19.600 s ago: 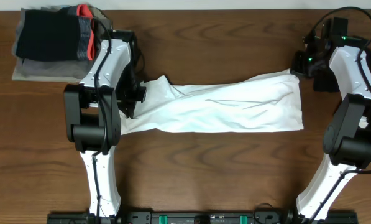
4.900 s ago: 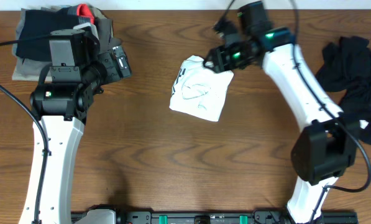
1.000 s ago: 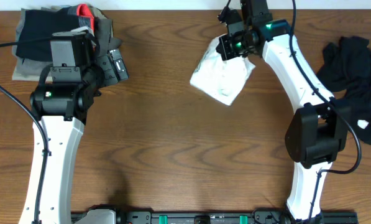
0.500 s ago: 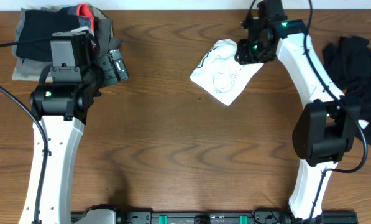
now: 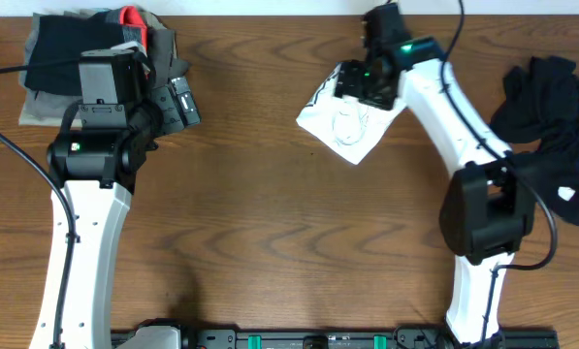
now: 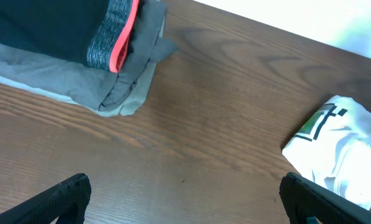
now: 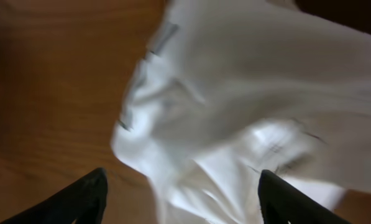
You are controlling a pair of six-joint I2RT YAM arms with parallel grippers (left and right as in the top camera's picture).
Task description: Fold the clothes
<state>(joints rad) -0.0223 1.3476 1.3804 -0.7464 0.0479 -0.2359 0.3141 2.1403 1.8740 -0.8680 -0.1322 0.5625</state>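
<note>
The white T-shirt (image 5: 352, 121) lies as a crumpled, roughly folded bundle on the brown wooden counter (image 5: 270, 242), at about 1 o'clock from the counter's middle in the overhead view. The right claw (image 5: 371, 78) hangs over the bundle's 12 o'clock edge. In the right wrist view, the right claw (image 7: 182, 186) has its two dark tips set wide apart at the lower corners and nothing clamped between them. The white cloth (image 7: 235, 106) fills most of that view, blurred and creased. The left claw (image 5: 180, 102) is at 10 o'clock on the counter, well apart from the shirt, and points toward 3 o'clock. In the left wrist view, the left claw (image 6: 184, 186) is likewise spread wide and empty over bare wood, and the shirt (image 6: 340, 149) shows at 4 o'clock with a small dark and green mark on its fold. A stack of folded garments (image 5: 85, 63) sits in the 10 o'clock corner, just beside the left claw. It has black cloth on top, a grey piece with a red band below it, and khaki-grey cloth at the bottom (image 6: 79, 50). A heap of black garments (image 5: 551, 107) lies unfolded at the 2 o'clock edge.
</note>
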